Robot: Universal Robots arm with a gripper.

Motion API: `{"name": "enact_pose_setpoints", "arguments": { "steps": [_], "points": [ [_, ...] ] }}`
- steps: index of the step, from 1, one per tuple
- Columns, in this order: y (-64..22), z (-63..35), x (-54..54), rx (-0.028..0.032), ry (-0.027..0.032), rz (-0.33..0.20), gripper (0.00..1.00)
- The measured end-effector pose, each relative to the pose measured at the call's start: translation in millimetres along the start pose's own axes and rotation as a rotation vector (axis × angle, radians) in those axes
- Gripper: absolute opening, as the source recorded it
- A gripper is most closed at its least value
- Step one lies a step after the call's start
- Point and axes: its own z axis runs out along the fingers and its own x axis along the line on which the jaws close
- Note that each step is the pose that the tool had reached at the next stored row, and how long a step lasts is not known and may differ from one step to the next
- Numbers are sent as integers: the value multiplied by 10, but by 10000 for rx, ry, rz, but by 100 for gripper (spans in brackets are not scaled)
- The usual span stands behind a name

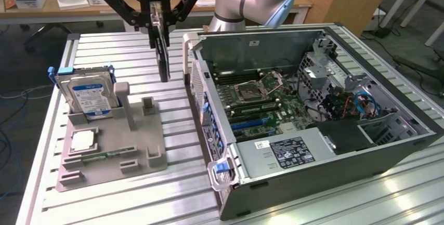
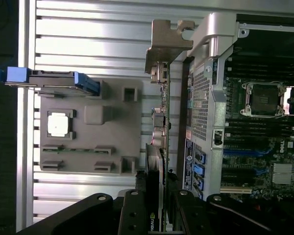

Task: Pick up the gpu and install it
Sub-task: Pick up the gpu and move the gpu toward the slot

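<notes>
Gripper (image 1: pixel 159 25) jaws were closed on gpu (image 1: pixel 164 61), gripping it by its upper edge. Card hung vertical, clear of table (image 1: pixel 139 199), between holder (image 1: pixel 104 157) and open case (image 1: pixel 388 147). Edge-down hold probably left the connector side free for a slot. Drive (image 1: pixel 87 95) stood in holder.

You will find little wording legible here. The hard drive (image 1: pixel 75 79) wears a blue-and-white label (image 1: pixel 89 99), and the power supply (image 1: pixel 251 166) a black label (image 1: pixel 289 153) with white print. Both are too fine to read. The gpu (image 2: pixel 156 181) bears a small green logo (image 2: pixel 152 221) and the readable name NVIDIA.
</notes>
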Motion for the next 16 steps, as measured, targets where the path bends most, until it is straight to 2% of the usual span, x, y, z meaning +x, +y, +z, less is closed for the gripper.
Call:
{"name": "enact_pose_setpoints", "arguments": {
  "steps": [10, 16],
  "points": [
    [-2, 3, -51, 0, 0, 0, 26],
    [-4, 5, -125, -1, -1, 0, 26]
  ]
}}
